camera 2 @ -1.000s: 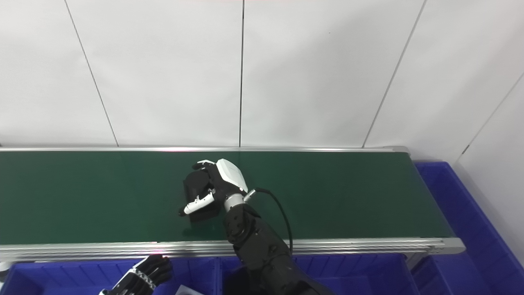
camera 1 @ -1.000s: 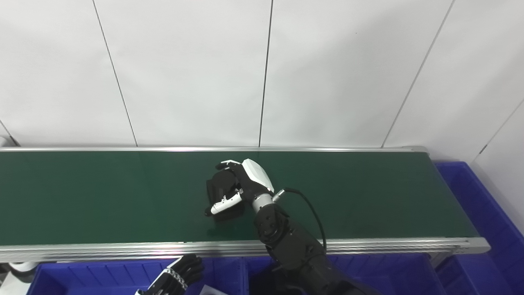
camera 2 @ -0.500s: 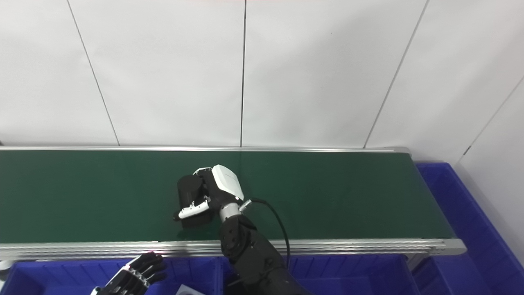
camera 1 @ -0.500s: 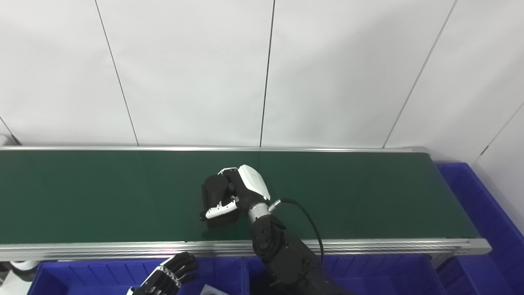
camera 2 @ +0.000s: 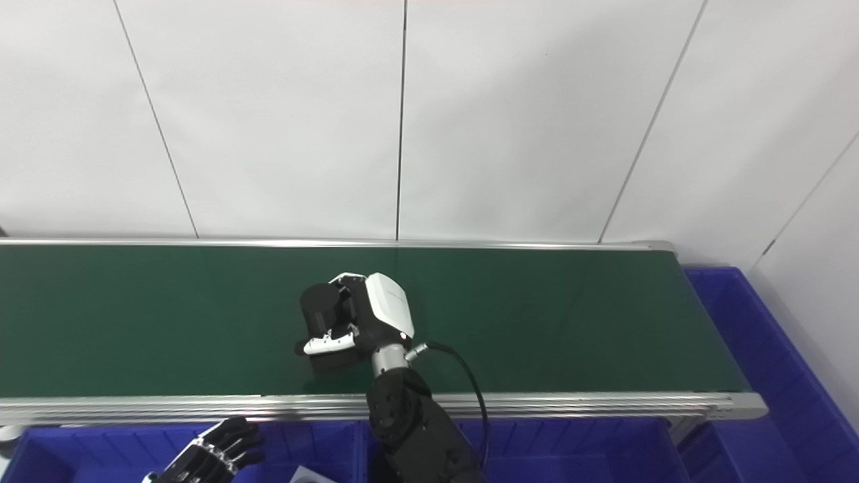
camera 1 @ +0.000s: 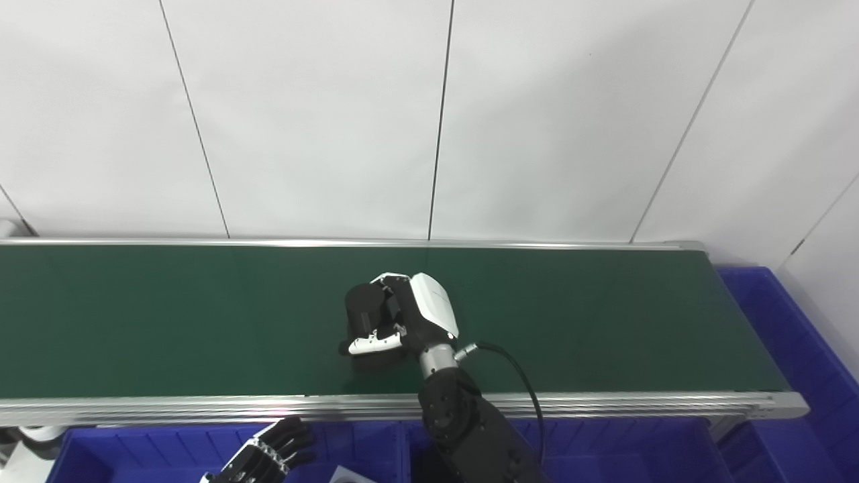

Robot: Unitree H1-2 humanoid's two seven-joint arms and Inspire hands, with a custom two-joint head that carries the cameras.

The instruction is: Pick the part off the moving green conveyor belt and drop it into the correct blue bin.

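Left eye view shows right hand [camera 1: 409, 318] fingers [camera 1: 374, 345] gripping the part [camera 1: 362, 310] just above the belt [camera 1: 168, 322]; the bin [camera 1: 134, 446] drop remains, left hand [camera 1: 265, 456] spread empty.

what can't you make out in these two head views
- Black part, both views: the right hand wraps it, so its full shape and its contact with the belt stay hidden.
- Left hand, both views: cut off by the bottom edge; palm unseen.
- Blue bins, both views: mostly cropped; the bottom edge cuts off their near walls. A pale object inside is too cropped to identify.
- Right-end bin: interior beyond the edge.
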